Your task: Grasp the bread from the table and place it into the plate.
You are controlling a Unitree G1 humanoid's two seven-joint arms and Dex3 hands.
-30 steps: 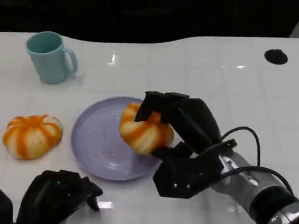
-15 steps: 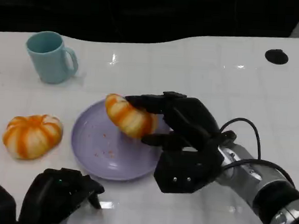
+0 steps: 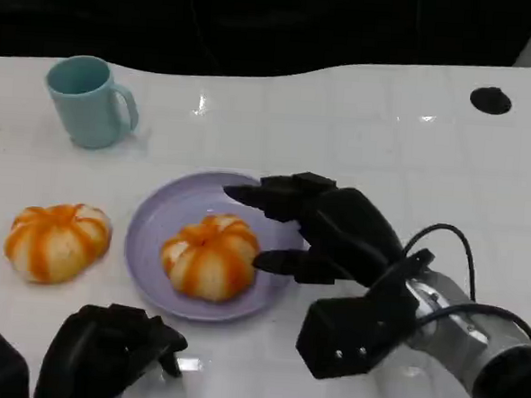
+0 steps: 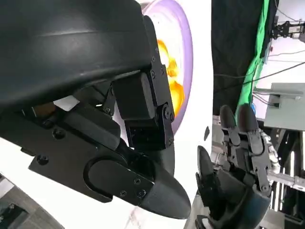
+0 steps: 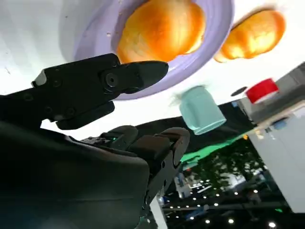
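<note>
An orange-and-white striped bread (image 3: 210, 256) lies in the lavender plate (image 3: 161, 218), also as bread (image 5: 161, 29) on the plate (image 5: 217, 33) in the right wrist view. My right hand (image 3: 325, 230) hovers just right of it, fingers spread, holding nothing and not touching the bread. A second striped bread (image 3: 56, 240) sits on the table left of the plate, also as bread (image 5: 252, 34). My left hand (image 3: 103, 351) rests low at the front left, fingers curled in with nothing in them. The left wrist view catches the plate (image 4: 183, 62) with bread (image 4: 172, 88) and my right hand (image 4: 238, 162).
A teal mug (image 3: 89, 100) stands at the back left, also as mug (image 5: 200, 110). A black round spot (image 3: 490, 100) marks the white table at the back right. A black cable (image 3: 451, 264) loops over my right forearm.
My right hand carried the bread left over the plate, let it go and drew back to the right. The bread now lies flat in the plate. The left hand has stayed put.
</note>
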